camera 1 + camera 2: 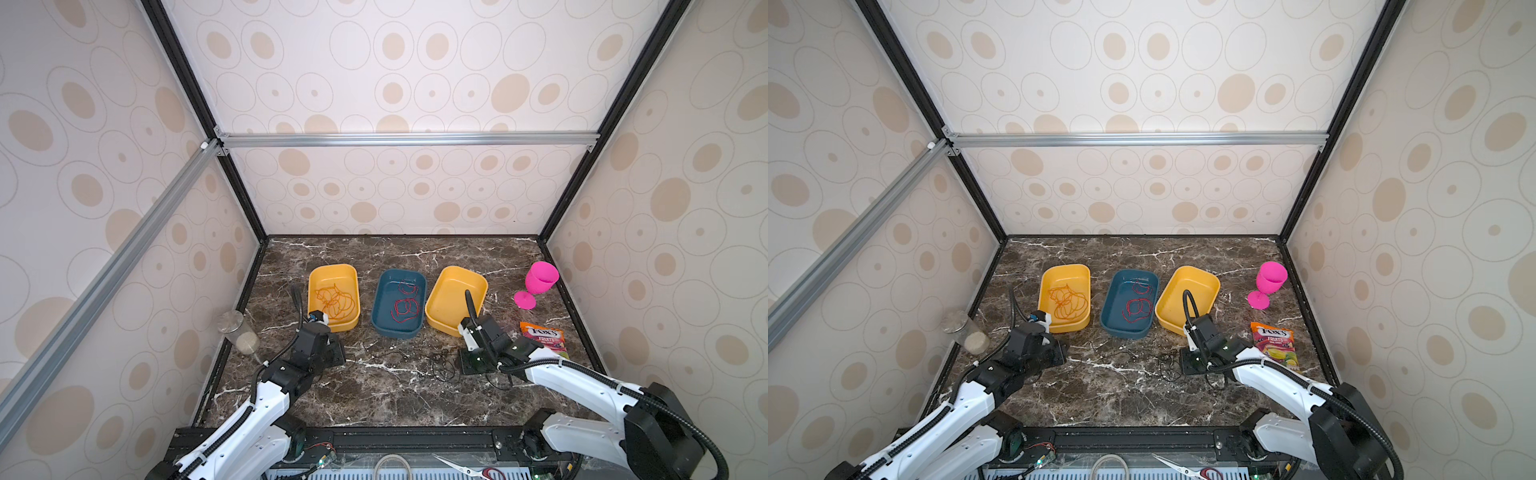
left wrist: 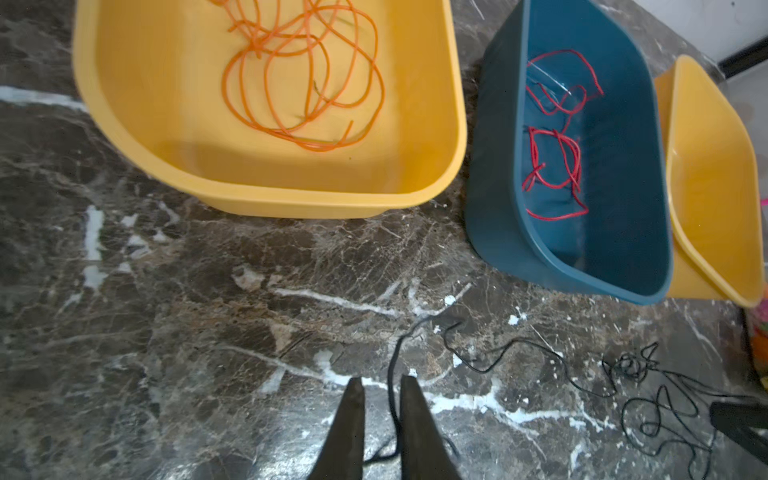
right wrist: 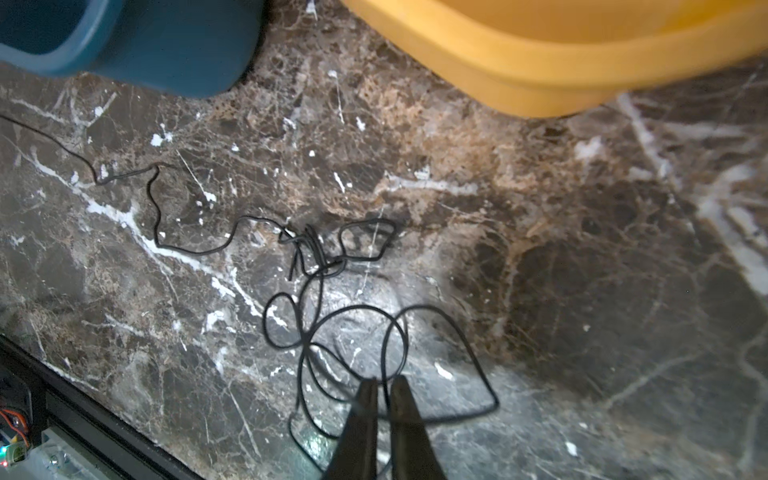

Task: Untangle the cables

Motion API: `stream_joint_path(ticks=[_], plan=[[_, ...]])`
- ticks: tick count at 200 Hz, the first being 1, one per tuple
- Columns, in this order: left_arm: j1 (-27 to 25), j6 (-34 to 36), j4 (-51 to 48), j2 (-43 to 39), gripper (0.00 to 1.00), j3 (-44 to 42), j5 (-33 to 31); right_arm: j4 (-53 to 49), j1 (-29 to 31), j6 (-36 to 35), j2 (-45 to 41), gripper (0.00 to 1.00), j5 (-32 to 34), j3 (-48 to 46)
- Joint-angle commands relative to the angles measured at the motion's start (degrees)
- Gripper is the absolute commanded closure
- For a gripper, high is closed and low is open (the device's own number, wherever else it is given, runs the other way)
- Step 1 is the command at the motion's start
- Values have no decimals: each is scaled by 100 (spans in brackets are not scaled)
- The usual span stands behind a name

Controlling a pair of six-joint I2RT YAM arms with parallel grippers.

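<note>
Counter [image 1: 374, 399] walled on three sides, with a bare strip behind the trays and a wide bare patch at the front between the arms. Jar [image 1: 239, 332] hugs the left edge; pink goblet [image 1: 540, 278] and candy bag [image 1: 544, 336] sit by the right edge. Orange cable [image 1: 336, 301] in left yellow tray [image 1: 332, 268], red cable [image 1: 403, 309] in blue tray [image 1: 401, 271]. Black cable [image 3: 311, 245] sprawls on the counter just in front of the trays, knotted nearer the right arm. Left fingers [image 2: 349, 428] apart, a black strand running loose between them. Right fingers [image 3: 361, 415] narrowly apart, tips on a loop of the black cable.
</note>
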Motion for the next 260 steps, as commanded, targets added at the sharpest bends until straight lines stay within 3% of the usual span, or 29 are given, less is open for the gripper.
stream_joint_path(ticks=[1, 22, 55, 97, 119, 174, 231, 260], plan=[[-45, -18, -153, 63, 66, 419, -374, -47, 85, -15, 66, 85, 286, 181], [-63, 129, -288, 134, 53, 668, -397, -9, 103, 1, -58, 79, 334, 153], [-230, 120, 160, 94, 50, 835, 90, 53, 103, 36, -166, 78, 369, 128], [-1490, -491, 1412, 891, 46, 800, 495, 66, 96, -29, -104, 77, 409, 198], [-2131, -655, 2275, 1424, 44, 685, 448, 100, 96, -55, -92, 78, 398, 184], [-2888, -1497, 3489, 2907, 41, 922, -11, 157, 102, -109, -128, 77, 373, 122], [-3254, -2020, 4206, 4182, 38, 1378, 21, 227, 103, -139, -174, 77, 322, 26], [-3327, -2215, 4088, 4569, 38, 1616, -229, 212, 99, -161, -225, 77, 323, -11]])
